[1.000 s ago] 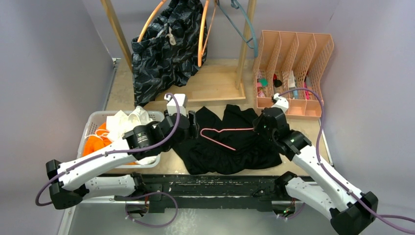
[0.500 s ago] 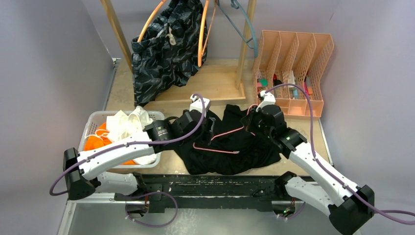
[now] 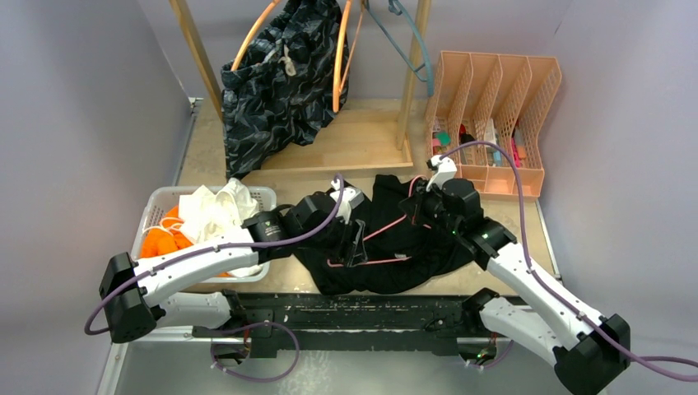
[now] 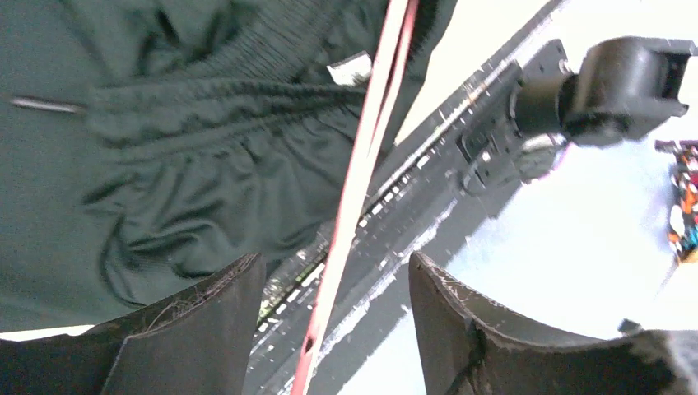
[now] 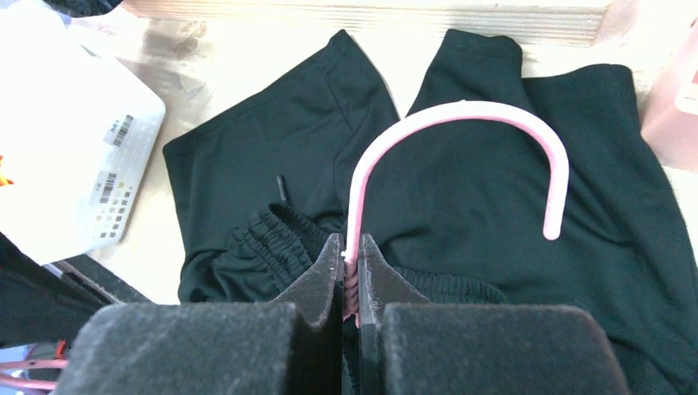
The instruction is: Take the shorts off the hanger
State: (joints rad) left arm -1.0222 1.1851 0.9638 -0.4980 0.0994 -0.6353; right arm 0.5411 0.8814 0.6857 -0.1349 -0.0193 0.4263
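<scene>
On the table [image 3: 206,164], midway between the two arms: black shorts [image 3: 411,251], spread flat, leg openings toward 12 o'clock in the right wrist view, elastic waistband bunched close around the right fingertips. Rising out of that waistband, a pink hanger [image 5: 355,206], long axis slanted in the top view from roughly 8 o'clock up to 2 o'clock. At the 2 o'clock end, right gripper [image 5: 351,247], pressed fully together on the hanger's neck just under the hook, nothing else in its grasp. Right arm reaching from its base at 5 o'clock toward 11, wrist tipped down over the cloth. At the 8 o'clock end, left gripper [image 4: 335,262], spread wide and holding nothing, the hanger's bar passing through the gap from 12 to 6 o'clock in the left wrist view, apparently touching neither finger [image 4: 197,337]. Gathered elastic at 10 to 11 o'clock from those fingers, close by. Left arm stretched long from 7 o'clock toward 2, wrist rolled so that the fingers point back toward the near table edge. Judging from this: hanger anchored by the right side, so the coming move probably a closing of the left fingers on the hanger's bar between them, near its left end. Elsewhere in the top view: white shorts [image 3: 216,204] and orange shorts [image 3: 158,243] in the basket [image 3: 156,197] at 9 o'clock, camo shorts [image 3: 280,90] hanging on the wooden rack [image 3: 409,90] at 12 o'clock.
</scene>
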